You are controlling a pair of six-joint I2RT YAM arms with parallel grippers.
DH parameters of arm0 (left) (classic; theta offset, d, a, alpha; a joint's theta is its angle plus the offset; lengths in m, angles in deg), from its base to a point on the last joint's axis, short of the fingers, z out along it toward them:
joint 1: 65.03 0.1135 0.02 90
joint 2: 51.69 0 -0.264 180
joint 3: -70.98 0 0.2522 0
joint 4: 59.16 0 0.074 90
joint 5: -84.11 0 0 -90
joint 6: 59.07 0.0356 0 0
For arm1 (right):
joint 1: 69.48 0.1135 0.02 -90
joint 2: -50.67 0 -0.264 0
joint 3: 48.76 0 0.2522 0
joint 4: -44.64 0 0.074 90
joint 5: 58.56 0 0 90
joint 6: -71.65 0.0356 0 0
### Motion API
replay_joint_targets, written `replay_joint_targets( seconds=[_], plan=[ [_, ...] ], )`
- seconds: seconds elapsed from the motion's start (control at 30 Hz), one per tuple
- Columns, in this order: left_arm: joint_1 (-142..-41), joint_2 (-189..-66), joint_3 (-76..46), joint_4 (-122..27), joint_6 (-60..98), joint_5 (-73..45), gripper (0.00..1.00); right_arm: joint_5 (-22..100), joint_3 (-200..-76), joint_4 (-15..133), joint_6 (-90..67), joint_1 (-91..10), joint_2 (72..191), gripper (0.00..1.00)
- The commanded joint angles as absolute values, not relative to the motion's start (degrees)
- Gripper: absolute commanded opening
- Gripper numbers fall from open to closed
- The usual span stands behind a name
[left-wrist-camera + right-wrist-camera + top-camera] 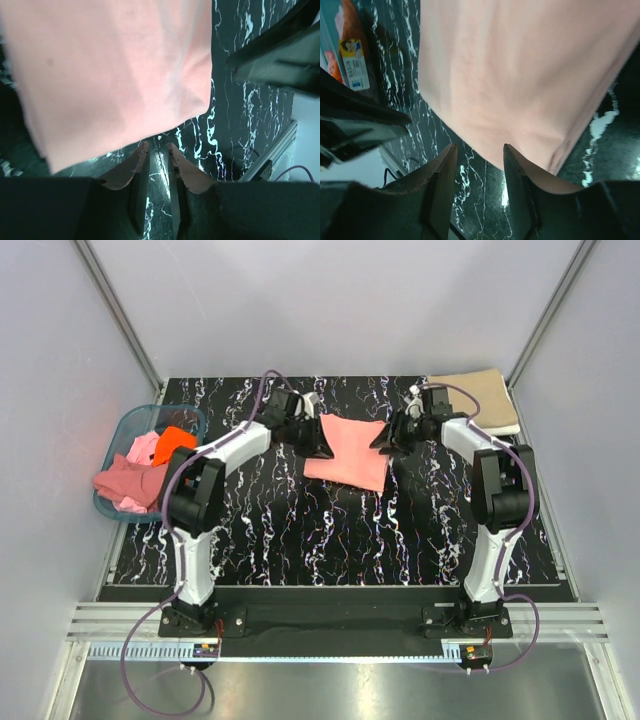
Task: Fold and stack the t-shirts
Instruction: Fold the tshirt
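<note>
Shows tan t-shirt folded far right, salmon-pink t-shirt apparently folded at centre of surface, unstacked | leaves 3 more t-shirts in basket | catches left gripper barely parted, right gripper wider, both empty

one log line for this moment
salmon t-shirt: on table | left gripper: open, empty | right gripper: open, empty | tan t-shirt: folded, back right
</note>
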State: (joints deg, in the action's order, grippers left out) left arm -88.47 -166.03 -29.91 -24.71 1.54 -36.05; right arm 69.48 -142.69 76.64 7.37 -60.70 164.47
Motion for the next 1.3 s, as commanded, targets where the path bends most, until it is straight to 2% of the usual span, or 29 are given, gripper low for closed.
replay_joint_targets(
  seconds=[0.0, 0.13, 0.17, 0.27, 0.53, 0.6, 0.7, 0.73, 0.83, 0.87, 0.97, 1.13, 1.27],
  plan=[
    [-89.5, -171.4, -32.2, -26.1, 2.2, -40.0, 0.24, 65.0, -149.4, 78.1, 5.8, -62.4, 166.7, 0.49],
    [-89.4, -173.9, -32.2, -26.2, 2.5, -38.9, 0.24, 65.4, -155.9, 78.7, 5.3, -62.9, 172.2, 0.34],
    [-89.5, -174.4, -31.8, -26.2, 2.7, -38.8, 0.24, 65.6, -157.2, 78.7, 5.5, -63.0, 173.3, 0.26],
    [-89.5, -175.0, -30.8, -26.4, 2.7, -38.2, 0.24, 63.7, -161.7, 78.6, 6.3, -63.5, 177.6, 0.21],
    [-89.9, -174.2, -28.4, -26.6, 2.6, -37.4, 0.24, 62.5, -172.4, 79.2, 8.7, -65.6, 188.3, 0.16],
    [-90.3, -172.3, -28.1, -26.4, 2.4, -38.1, 0.24, 62.7, -173.1, 79.5, 8.6, -66.0, 188.1, 0.18],
    [-90.5, -167.6, -28.0, -25.4, 1.9, -40.1, 0.27, 64.0, -173.2, 80.0, 7.7, -66.5, 185.7, 0.25],
    [-90.4, -166.1, -28.0, -25.0, 1.8, -41.0, 0.27, 64.1, -173.1, 80.4, 7.6, -66.7, 184.7, 0.32],
    [-90.3, -160.0, -29.1, -22.3, 2.4, -42.5, 0.29, 64.3, -170.8, 80.7, 7.7, -66.7, 179.5, 0.42],
    [-90.1, -157.2, -30.4, -19.3, 3.6, -42.3, 0.3, 62.7, -169.7, 80.6, 7.8, -66.7, 178.0, 0.51],
    [-89.6, -151.7, -31.3, -14.9, 6.4, -41.8, 0.31, 59.7, -164.1, 80.6, 7.3, -66.6, 173.2, 0.59],
    [-88.2, -144.5, -24.8, -13.0, 9.9, -38.7, 0.32, 57.7, -159.2, 81.2, 3.2, -66.7, 171.6, 0.7],
    [-86.9, -139.9, -19.0, -12.8, 12.0, -40.4, 0.32, 58.7, -162.4, 83.9, -0.2, -66.7, 175.5, 0.73]
  ],
)
